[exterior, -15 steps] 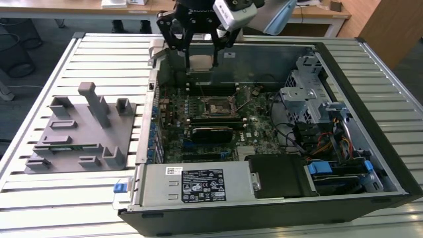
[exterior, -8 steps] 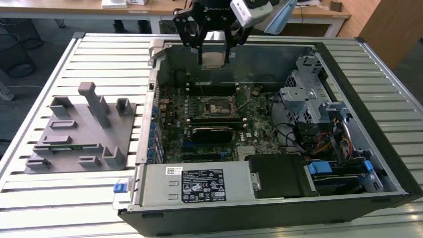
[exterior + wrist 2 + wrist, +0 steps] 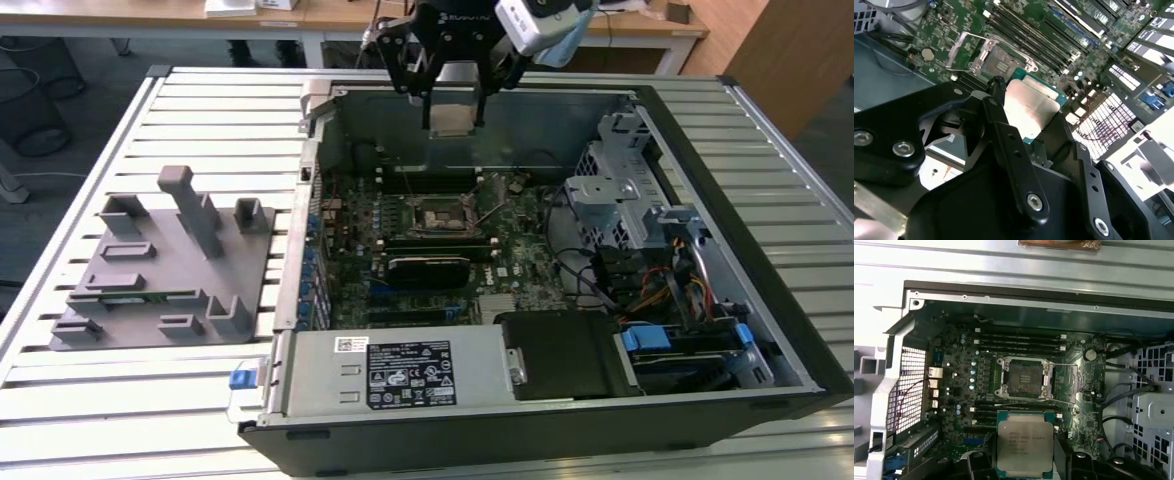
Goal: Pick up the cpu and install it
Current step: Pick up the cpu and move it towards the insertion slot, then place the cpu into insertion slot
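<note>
The cpu (image 3: 1024, 447) hangs clamped in the pincer (image 3: 454, 112) above the open computer case (image 3: 561, 428).

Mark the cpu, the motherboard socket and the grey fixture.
cpu (image 3: 1025, 442): first wrist view, middle of metal lid.
motherboard socket (image 3: 1024, 381): first wrist view, open centre.
grey fixture (image 3: 160, 268): exterior view, flat base.

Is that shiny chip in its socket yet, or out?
Out. The cpu is clamped in the pincer, up in the air, and the socket lies bare.
</note>
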{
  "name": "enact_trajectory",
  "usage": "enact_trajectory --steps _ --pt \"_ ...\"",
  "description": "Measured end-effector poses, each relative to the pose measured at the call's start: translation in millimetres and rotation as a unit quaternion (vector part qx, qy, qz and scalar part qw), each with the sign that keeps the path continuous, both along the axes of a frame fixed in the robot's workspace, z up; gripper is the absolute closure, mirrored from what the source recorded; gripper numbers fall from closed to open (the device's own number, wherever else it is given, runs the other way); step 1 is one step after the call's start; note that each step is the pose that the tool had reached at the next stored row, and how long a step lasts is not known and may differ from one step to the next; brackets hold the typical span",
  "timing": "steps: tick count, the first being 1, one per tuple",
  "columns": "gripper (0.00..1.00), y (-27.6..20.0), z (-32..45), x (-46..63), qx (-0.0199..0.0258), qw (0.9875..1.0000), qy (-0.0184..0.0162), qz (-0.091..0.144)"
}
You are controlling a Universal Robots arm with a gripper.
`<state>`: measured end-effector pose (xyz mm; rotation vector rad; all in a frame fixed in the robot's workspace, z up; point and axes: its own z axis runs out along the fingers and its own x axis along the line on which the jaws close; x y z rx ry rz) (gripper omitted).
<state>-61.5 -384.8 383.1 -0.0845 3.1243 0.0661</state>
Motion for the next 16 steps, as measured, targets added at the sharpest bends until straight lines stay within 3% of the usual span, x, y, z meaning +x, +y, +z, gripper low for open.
enact_trajectory --steps 10,16 --pt "0.46 0.0 -0.8 9.6 -0.0018 1.0 0.0 -0.002" --pt "0.46 0.3 -1.5 9.8 -0.0041 0.9996 0.0001 -0.028"
